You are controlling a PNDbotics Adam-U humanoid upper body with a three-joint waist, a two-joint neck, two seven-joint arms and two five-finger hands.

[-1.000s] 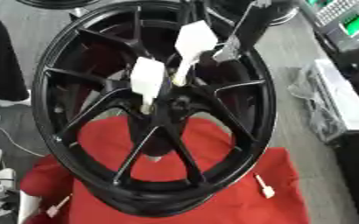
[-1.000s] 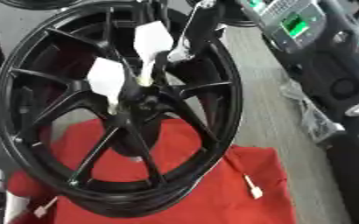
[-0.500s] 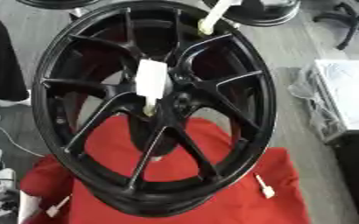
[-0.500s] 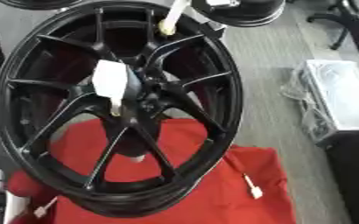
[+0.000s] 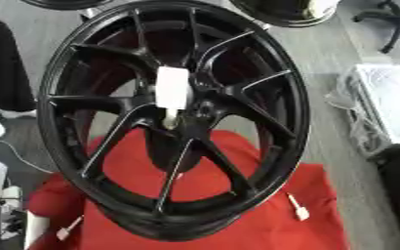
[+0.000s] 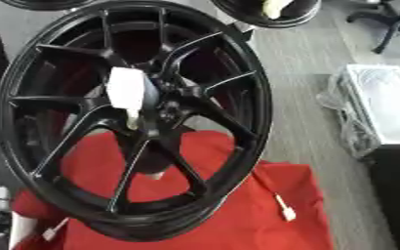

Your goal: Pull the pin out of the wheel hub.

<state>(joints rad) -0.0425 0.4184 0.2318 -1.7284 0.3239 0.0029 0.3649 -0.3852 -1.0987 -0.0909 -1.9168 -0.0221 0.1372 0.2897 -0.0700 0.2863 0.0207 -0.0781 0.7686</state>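
A black wheel (image 5: 173, 119) stands tilted on a red cloth (image 5: 263, 224) that lies on the grey floor (image 5: 323, 58). One white pin (image 5: 171, 93) sits in the hub at the centre of the wheel, where the spokes meet; its wide white head stands up and its thin lower end goes into a hole of the hub. Two small white pins (image 5: 299, 211) lie on the cloth, one near the right side of the rim and one (image 5: 65, 233) at the lower left, both apart from the wheel. A white box with clear plastic wrap is on the floor at the right. No hand of the robot shows in either view, so I cannot tell if the hands are released or clenched.
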